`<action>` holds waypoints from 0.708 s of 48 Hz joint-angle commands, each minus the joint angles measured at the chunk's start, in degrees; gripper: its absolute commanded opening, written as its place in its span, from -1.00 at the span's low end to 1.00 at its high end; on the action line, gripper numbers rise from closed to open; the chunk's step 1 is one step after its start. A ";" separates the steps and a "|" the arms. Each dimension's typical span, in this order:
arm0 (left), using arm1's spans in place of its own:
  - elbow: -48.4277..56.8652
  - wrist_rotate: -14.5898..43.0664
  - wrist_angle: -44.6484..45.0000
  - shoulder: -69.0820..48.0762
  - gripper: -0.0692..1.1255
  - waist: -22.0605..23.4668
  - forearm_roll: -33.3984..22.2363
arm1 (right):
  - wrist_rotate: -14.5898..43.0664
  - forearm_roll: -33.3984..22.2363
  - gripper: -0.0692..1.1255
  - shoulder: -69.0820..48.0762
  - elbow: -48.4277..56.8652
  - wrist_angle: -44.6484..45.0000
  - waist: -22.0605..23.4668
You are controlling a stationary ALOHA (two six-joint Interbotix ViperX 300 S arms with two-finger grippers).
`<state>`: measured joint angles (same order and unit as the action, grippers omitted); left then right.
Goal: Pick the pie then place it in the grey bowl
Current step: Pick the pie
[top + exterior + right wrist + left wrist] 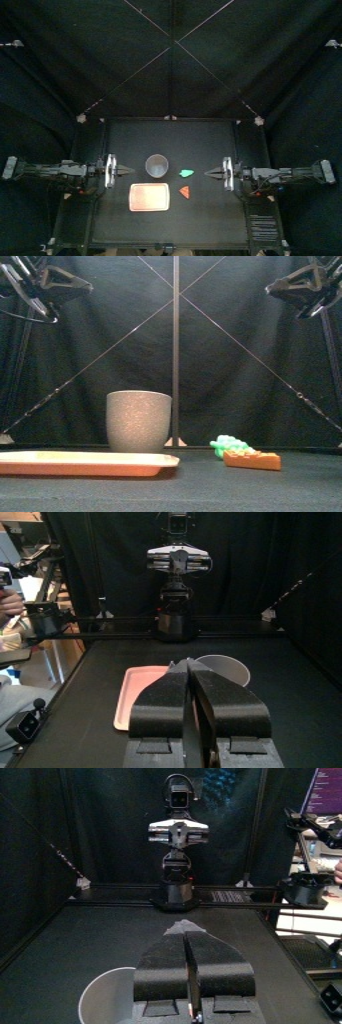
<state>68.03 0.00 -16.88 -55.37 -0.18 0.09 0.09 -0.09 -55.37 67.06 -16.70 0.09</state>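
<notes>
Left gripper [130, 172]: mine, coming in from the left side of the table [120, 135]. It hangs above the surface, level with the grey cup [158, 164] and clear of it. It points toward the middle.
Left gripper state: in the left wrist view my jaws [189, 930] are pressed together with only a thin seam between them. They hold nothing.
Right gripper [210, 173]: mine, coming in from the right side. It is raised above the table and faces the left one across the middle.
Right gripper state: in the right wrist view my jaws [190, 666] are closed flat against each other. They hold nothing.
Pie [187, 189]: a small orange-brown wedge lying flat on the table, right of centre and toward the front. It is in neither gripper and touches neither. The front view shows it low and at rest [253, 460].
Grey cup, position: upright near the table's centre, a little left of the pie and further back [138, 421]. It stands well apart from the pie. It looks empty.
Green toy [187, 173]: on the table right of the cup and just behind the pie [230, 443]. The top view shows a narrow gap between the two.
Pink tray [148, 199]: flat at the front left, in front of the cup. Its right edge is near the pie without touching it. Nothing lies on it [80, 463].
</notes>
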 commanded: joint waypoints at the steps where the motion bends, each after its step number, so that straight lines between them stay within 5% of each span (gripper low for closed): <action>1: -0.44 0.26 -0.44 0.79 -0.85 -0.26 -0.18 | 0.35 -0.09 -0.85 3.25 -0.88 -0.44 1.58; 14: -0.53 0.18 -0.44 0.88 -0.86 -1.49 -0.18 | 0.70 5.10 -0.74 14.50 -6.68 0.53 8.17; 19: -0.26 0.09 -0.44 0.88 -0.86 -1.58 -0.18 | 0.62 10.11 -0.39 16.52 -8.17 1.93 9.67; 30: 0.00 0.26 -0.44 0.97 -0.86 -1.93 -0.18 | 0.70 15.64 0.78 17.23 -8.00 1.93 10.55; 34: 0.09 0.26 -0.62 1.23 -0.86 -2.29 -0.18 | 1.32 17.93 0.93 17.67 -7.82 1.85 10.37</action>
<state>68.91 0.18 -16.88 -54.67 -2.02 -0.09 1.05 15.82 -37.97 60.21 -14.59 10.46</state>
